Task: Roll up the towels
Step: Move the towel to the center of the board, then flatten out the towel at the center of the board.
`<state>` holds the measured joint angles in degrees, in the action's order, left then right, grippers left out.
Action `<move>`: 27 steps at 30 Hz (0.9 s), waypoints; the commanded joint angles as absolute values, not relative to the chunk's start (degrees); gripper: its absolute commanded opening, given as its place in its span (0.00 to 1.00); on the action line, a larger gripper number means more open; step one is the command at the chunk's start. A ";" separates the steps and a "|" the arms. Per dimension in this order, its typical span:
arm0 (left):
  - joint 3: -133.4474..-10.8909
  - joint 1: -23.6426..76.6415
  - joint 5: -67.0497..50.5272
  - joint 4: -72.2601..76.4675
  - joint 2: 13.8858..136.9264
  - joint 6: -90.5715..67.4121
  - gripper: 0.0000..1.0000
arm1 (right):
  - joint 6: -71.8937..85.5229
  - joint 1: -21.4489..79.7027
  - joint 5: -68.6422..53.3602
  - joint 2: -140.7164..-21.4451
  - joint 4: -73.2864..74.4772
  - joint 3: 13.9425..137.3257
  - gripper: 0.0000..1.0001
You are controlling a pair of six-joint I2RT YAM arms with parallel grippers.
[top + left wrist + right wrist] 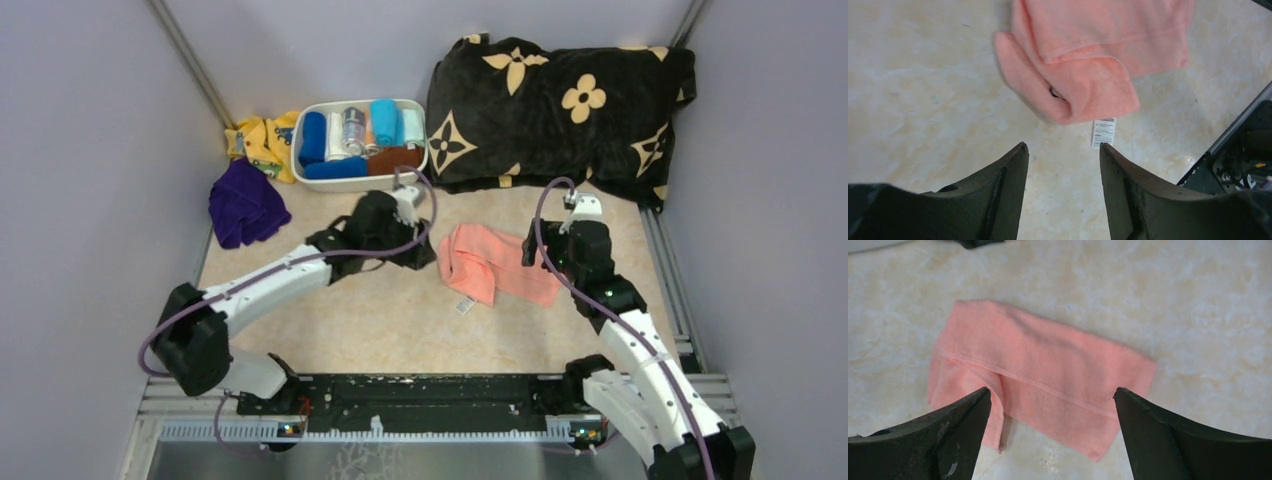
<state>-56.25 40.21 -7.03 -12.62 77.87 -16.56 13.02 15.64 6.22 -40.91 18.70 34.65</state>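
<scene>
The middle towel [495, 262] lies mid-table between the left gripper [424, 256] and right gripper [529, 250]. The left towel [243, 205] lies by the left wall. Behind it sits a cloth [262, 140]. To the right of that stands a bin [355, 185] holding rolls [312, 138], and right of the bin lies a blanket [560, 105].

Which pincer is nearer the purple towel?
Left. The left pincer sits between purple towel and pink towel; right pincer is beyond the pink towel, farther off.
</scene>
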 commanded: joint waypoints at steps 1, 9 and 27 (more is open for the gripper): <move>-59.69 49.00 -6.33 -6.44 86.99 -16.59 0.61 | 19.64 16.10 10.57 -47.04 24.39 38.54 0.92; -75.07 62.12 3.69 -7.02 105.88 -13.23 0.60 | 26.21 13.49 18.78 -50.88 28.41 38.29 0.93; -77.59 66.45 13.36 -16.36 116.68 -14.09 0.48 | 26.59 6.67 12.06 -51.84 26.96 35.54 0.88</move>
<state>-78.00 66.70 7.97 -13.23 116.27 -12.27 27.59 6.94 14.46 -51.62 29.61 35.62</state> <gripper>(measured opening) 0.476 0.891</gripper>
